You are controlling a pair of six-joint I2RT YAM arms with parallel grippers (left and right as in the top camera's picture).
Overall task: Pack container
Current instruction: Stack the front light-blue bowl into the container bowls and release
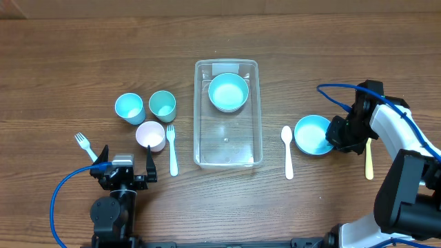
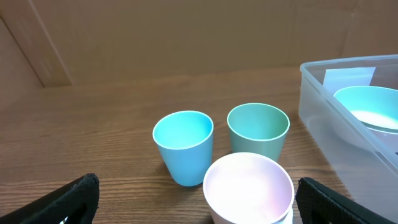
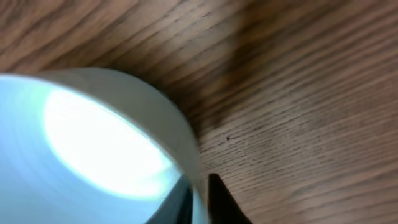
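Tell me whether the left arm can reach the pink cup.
Probably yes. The left gripper is open and the pink cup stands just ahead, nothing between them. The cup sits slightly right of the gripper's centre line, so a small sideways shift looks needed.

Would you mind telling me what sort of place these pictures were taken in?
Probably a robot test bench rather than a kitchen: a wood-grain table, cabled robot arms, and plastic cups laid out beside a clear container.

Table (image 1: 69, 62): brown wood grain. Container (image 1: 196, 117): clear. Far bowl (image 1: 228, 91), right bowl (image 1: 311, 134): light blue. Left cup (image 1: 129, 108): light blue. Middle cup (image 1: 162, 105): mint green. Near cup (image 1: 150, 135): pale pink. Spoon (image 1: 287, 151): white. Left fork (image 1: 85, 145): white.
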